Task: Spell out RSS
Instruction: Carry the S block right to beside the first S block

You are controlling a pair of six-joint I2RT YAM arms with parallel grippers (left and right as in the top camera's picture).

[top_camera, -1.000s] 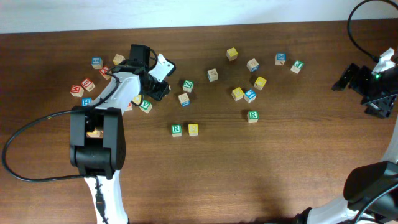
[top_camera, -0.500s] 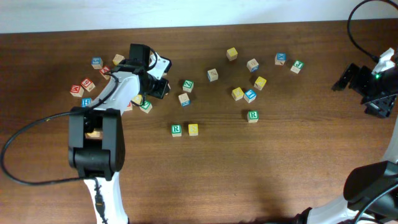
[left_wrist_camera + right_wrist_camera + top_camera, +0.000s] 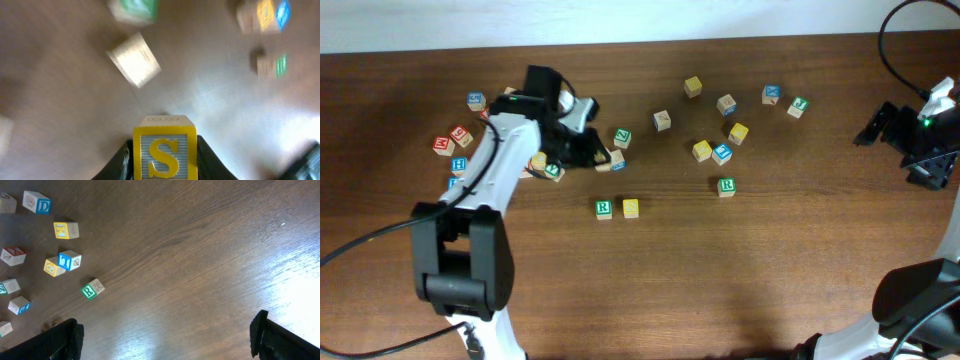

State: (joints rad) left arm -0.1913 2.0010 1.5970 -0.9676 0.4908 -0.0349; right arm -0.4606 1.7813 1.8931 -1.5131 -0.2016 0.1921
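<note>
My left gripper (image 3: 584, 149) is shut on a yellow S block (image 3: 165, 151), which shows face-on between the fingers (image 3: 164, 157) in the left wrist view, above the table. A green R block (image 3: 604, 208) stands in the front middle with a yellow block (image 3: 631, 207) a small gap to its right. A second green R block (image 3: 726, 186) lies further right and also shows in the right wrist view (image 3: 92, 290). My right gripper (image 3: 912, 140) is open and empty at the far right edge, its fingers spread wide in the right wrist view (image 3: 167, 340).
Several loose letter blocks lie at the back: a cluster by the left arm (image 3: 458, 137), a green one (image 3: 622, 137), a plain wooden one (image 3: 662, 120), and yellow (image 3: 738, 132) and blue (image 3: 722, 153) ones right of centre. A black cable (image 3: 895, 20) runs at the back right.
My left gripper has moved from the left cluster toward the front right, over the table's middle. The right arm has not moved.
</note>
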